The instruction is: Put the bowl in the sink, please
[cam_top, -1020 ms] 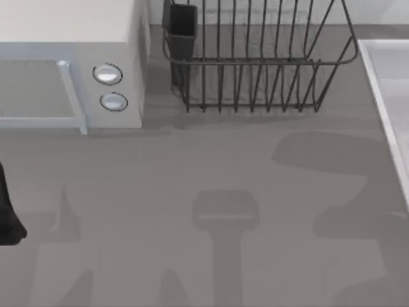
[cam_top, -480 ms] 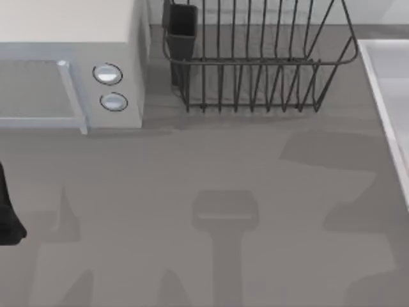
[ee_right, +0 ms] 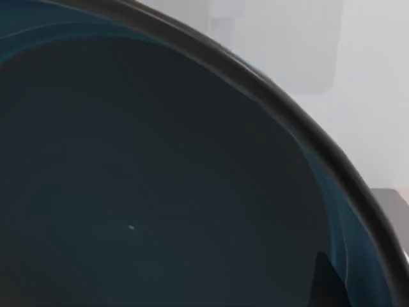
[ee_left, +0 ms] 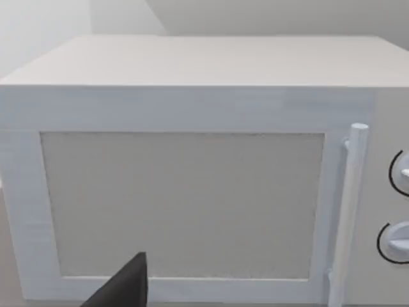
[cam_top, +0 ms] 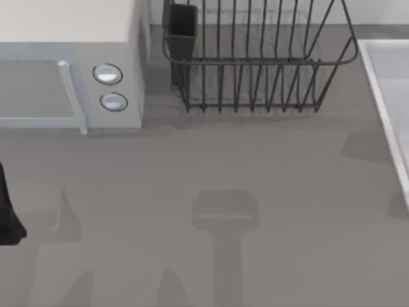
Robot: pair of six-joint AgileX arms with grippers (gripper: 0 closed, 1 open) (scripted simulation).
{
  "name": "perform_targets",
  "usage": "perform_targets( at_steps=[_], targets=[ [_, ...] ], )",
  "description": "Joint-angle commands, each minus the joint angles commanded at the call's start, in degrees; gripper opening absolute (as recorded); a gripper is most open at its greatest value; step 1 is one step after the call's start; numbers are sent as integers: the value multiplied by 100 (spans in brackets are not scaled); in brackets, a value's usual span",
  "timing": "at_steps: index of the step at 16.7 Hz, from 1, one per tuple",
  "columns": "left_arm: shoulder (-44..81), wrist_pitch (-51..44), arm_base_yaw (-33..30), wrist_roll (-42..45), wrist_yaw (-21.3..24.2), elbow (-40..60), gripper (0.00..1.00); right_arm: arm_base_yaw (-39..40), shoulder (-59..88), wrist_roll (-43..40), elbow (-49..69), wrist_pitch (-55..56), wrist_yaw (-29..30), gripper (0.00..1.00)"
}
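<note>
Dark teal glaze marks the bowl (ee_right: 147, 185) in the right wrist view, its inside curving away under a thin dark rim, with pale surfaces behind it. A small dark wedge at the bowl's edge may be one finger of the right arm's claw, but whether that claw grips the bowl or stands open cannot be told. Where the bowl sits in relation to the table cannot be told either. In the top view the sink (cam_top: 388, 96) runs along the right edge of the table (cam_top: 211, 173), a pale basin with a raised light rim, partly cut off. Beside it, toward the back of the table, stands a dark wire dish rack (cam_top: 255, 57) with a dark cup (cam_top: 182, 29) at its left end. Left of the rack sits a white microwave (cam_top: 64, 64) with two round knobs on its front panel. The left arm (cam_top: 7, 211) is parked at the table's left edge as a dark shape. Its wrist camera faces the microwave's door and handle, with one dark fingertip (ee_left: 124, 288) low in front; open or closed cannot be told.
</note>
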Motion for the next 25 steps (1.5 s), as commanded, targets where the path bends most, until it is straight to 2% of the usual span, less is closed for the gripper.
perform_targets(
  at_steps=[4,10,23,25],
  targets=[
    [0,0,0,0,0,0,100,-1,912,5,-173,1034,56,0],
    [0,0,0,0,0,0,100,1,1060,9,-202,1185,68,0],
    [0,0,0,0,0,0,100,1,1060,9,-202,1185,68,98],
    [0,0,0,0,0,0,100,1,1060,9,-202,1185,68,100]
  ],
)
